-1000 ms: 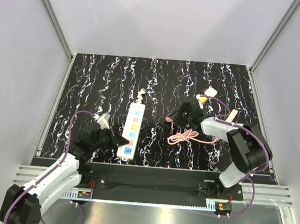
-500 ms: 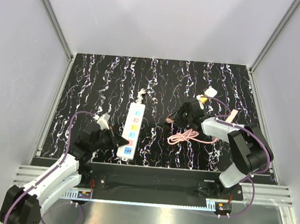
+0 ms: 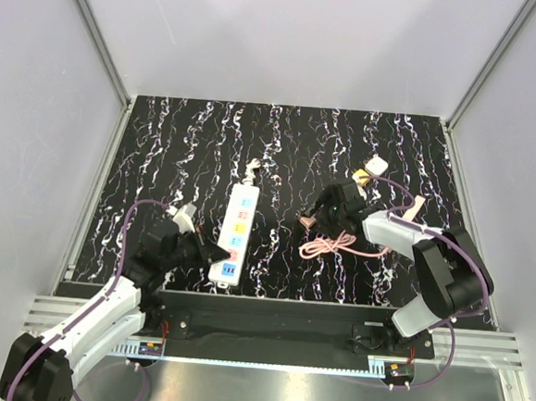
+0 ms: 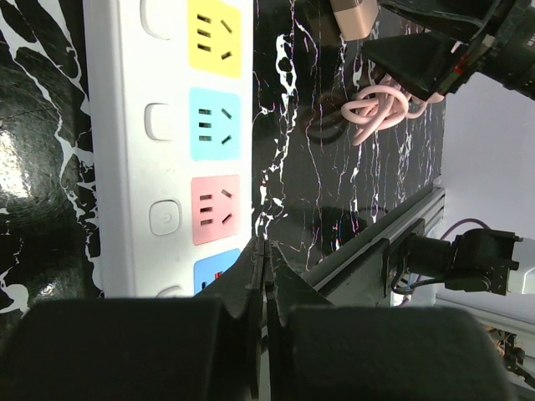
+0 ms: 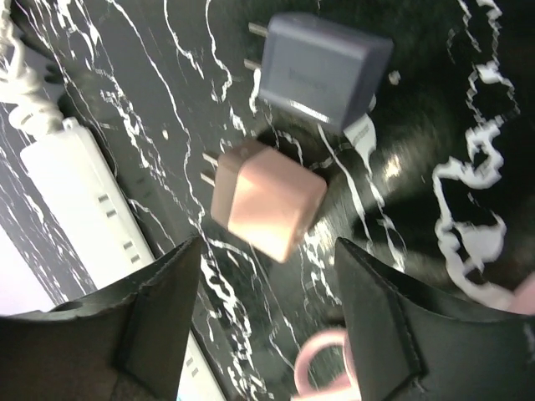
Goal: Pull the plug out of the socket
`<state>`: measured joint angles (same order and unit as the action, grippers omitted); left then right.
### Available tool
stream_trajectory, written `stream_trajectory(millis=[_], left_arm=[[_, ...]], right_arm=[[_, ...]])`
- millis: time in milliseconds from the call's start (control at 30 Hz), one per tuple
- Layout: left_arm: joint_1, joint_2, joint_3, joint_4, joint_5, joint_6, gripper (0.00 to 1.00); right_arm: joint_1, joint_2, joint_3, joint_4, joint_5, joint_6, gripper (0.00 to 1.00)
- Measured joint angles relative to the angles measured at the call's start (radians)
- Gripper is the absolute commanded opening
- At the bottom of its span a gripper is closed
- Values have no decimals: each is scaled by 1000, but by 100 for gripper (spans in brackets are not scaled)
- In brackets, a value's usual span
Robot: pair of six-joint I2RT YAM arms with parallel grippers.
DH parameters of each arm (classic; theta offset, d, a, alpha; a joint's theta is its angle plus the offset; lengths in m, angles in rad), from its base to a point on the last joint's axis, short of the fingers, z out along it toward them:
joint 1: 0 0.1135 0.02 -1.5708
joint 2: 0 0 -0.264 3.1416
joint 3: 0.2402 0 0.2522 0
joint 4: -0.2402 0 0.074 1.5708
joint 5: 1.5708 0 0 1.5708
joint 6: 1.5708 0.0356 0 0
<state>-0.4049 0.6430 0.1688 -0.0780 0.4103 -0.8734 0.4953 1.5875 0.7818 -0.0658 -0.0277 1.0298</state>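
The socket (image 3: 236, 224) is a long white strip with coloured outlets, lying left of the table's middle. No plug sits in the outlets that show on the socket (image 4: 167, 150) in the left wrist view. My left gripper (image 3: 214, 250) is shut with nothing in it. Its tips (image 4: 266, 251) rest at the strip's near end beside the blue outlet. The plug (image 5: 267, 200) is a pink cube with two bare prongs, and it is free of the socket. It lies just beyond my right gripper (image 5: 266, 276), which is open. In the top view the plug (image 3: 309, 220) sits at the right gripper (image 3: 317, 217).
A coiled pink cable (image 3: 335, 246) lies under the right arm. A small white cube adapter (image 3: 376, 163) and a yellow piece (image 3: 361, 178) sit behind it. A grey-blue pronged shape (image 5: 322, 71) beyond the plug is a second plug. A metal rail (image 4: 393, 238) edges the table.
My right gripper has opened and let go of the pink plug, which now sits loose ahead of its fingertips. The left gripper and the socket have not moved.
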Motion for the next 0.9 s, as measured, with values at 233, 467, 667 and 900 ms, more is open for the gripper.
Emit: stream_trajectory(millis=[233,467,667,900], left_arm=[[0,-11,0,-2,0,0,4],[0,-22,0,-9,-1,0,10],[0,-66,-12,-25,1,-1,34],[0,-229,-72,-56,23,-23,85]], right_arm=[[0,-59,105,-171,-8,-79,83],[0,-243,114,-222,-31,-182,100],[0,-388,14,-211,-77,-227,100],[0,-553,-121,-222,-98,-240,100]])
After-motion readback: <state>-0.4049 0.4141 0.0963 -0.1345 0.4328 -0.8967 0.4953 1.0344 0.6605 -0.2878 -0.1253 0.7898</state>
